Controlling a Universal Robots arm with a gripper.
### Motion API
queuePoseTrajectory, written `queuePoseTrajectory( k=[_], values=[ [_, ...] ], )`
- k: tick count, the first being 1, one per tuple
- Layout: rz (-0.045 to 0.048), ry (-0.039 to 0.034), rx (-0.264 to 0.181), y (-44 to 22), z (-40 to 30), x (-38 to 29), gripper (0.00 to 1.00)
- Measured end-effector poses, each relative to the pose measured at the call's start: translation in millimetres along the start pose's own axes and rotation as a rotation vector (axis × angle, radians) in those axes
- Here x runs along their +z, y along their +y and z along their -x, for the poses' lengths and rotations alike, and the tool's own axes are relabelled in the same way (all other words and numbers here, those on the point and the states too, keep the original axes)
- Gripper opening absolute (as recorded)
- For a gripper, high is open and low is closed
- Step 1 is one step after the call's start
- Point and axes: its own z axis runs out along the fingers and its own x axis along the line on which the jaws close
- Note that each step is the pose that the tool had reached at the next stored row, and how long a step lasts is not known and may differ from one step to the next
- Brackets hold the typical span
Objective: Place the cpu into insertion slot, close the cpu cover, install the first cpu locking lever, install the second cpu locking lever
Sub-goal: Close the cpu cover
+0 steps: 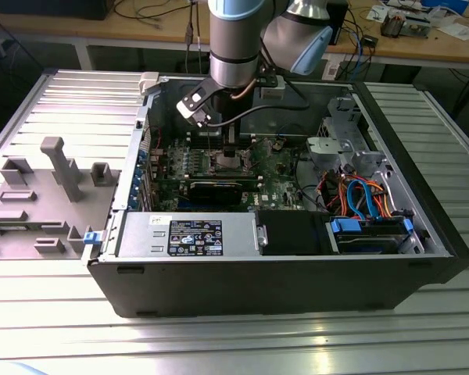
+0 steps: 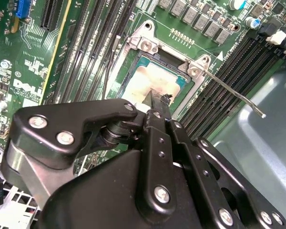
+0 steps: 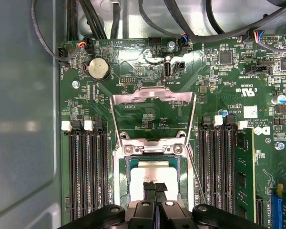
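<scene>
while the cpu (image 3: 150,171) lies in the insertion slot (image 3: 119,160), the gripper (image 3: 155,185) hangs close over it, jaws closed together, with the cpu cover (image 3: 152,97) open and a locking lever (image 2: 233,93) unlatched.

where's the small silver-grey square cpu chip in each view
exterior view: cpu chip in the green board's socket, under the black gripper.
first wrist view: cpu chip beside the open silver cover frame.
second wrist view: cpu chip just past the gripper.
shared landmark: the gripper tip over it.
</scene>
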Motion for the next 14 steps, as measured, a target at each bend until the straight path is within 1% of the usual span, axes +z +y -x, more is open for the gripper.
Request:
queuePoseTrajectory(
  k=[14],
  values=[
    [-0.0002, -0.0003, 0.000, 0.1, -0.1, -6.0, 0.11]
  ],
)
